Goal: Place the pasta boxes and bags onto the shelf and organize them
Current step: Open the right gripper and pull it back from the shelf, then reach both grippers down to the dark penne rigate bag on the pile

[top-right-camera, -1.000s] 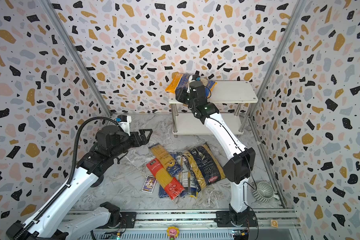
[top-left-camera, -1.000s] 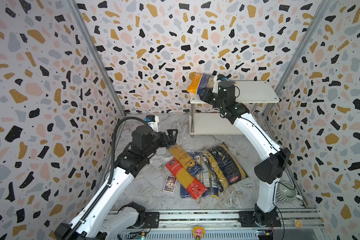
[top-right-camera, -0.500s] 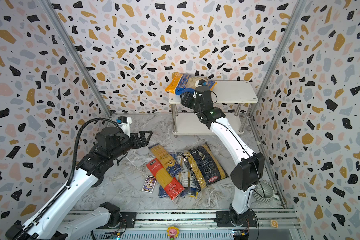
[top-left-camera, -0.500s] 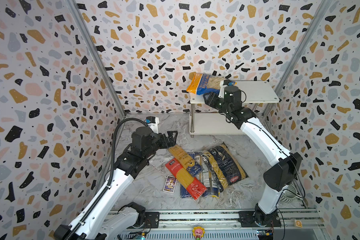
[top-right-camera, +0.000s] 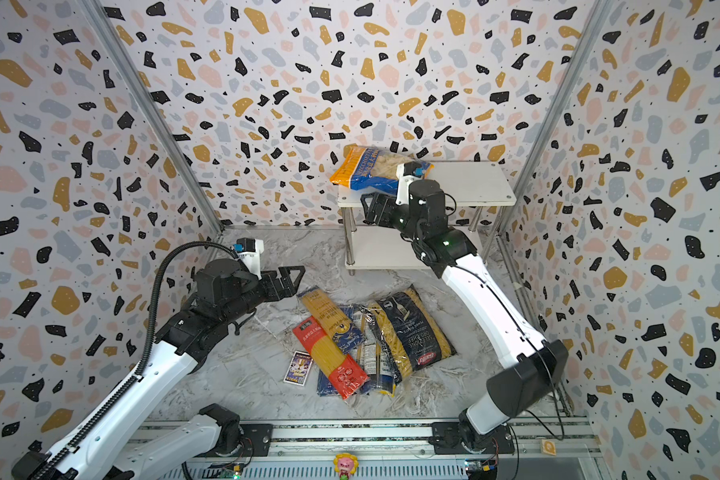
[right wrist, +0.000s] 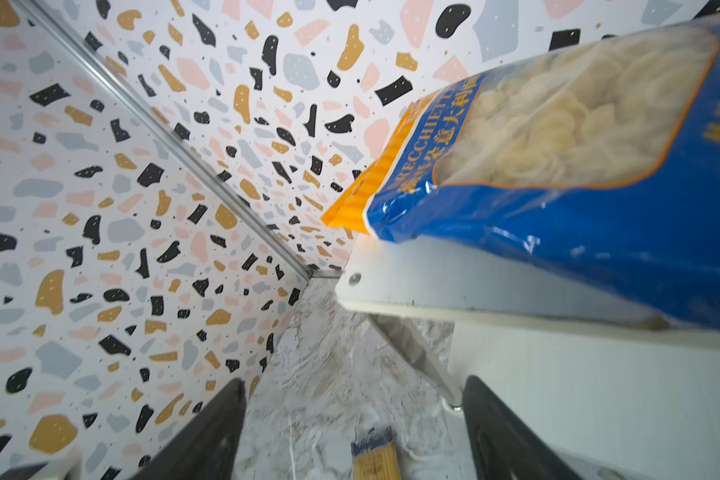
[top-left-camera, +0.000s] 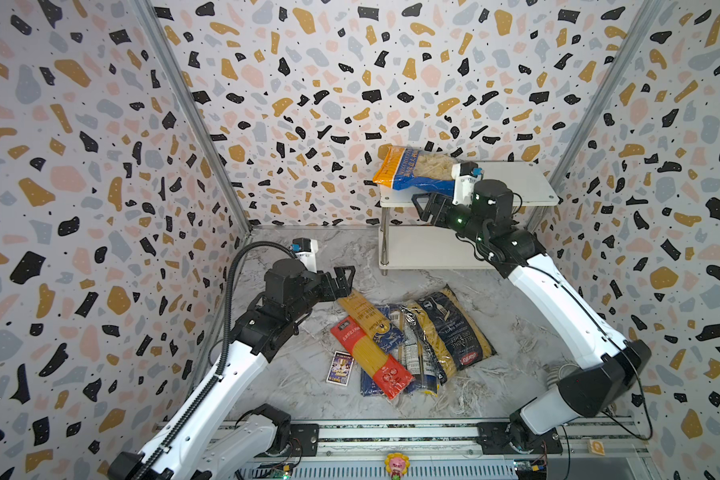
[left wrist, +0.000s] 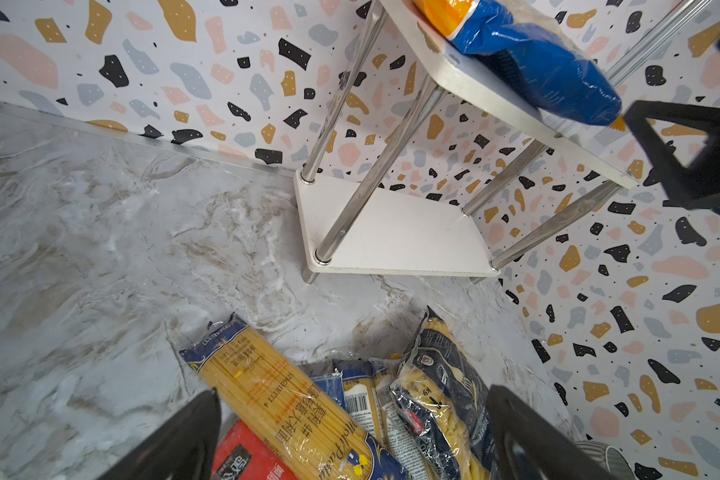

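Right pincer is hanging at the front edge of the shelf, level with the top board, fingers standing wide apart with nothing between them. Blue-orange shell bag is lying on that board just above and beyond the tips, clear of both, its orange end poking out past the board's corner. Left pincer is hovering high over the marble floor, jaws spread wide, gripping nothing. Heap of packs is lying well below and ahead of its tips: yellow spaghetti pack nearest, red spaghetti pack alongside it, navy penne bag on the heap's far side from this pincer. Small picture card is lying just beside the red pack, well apart from both pincers
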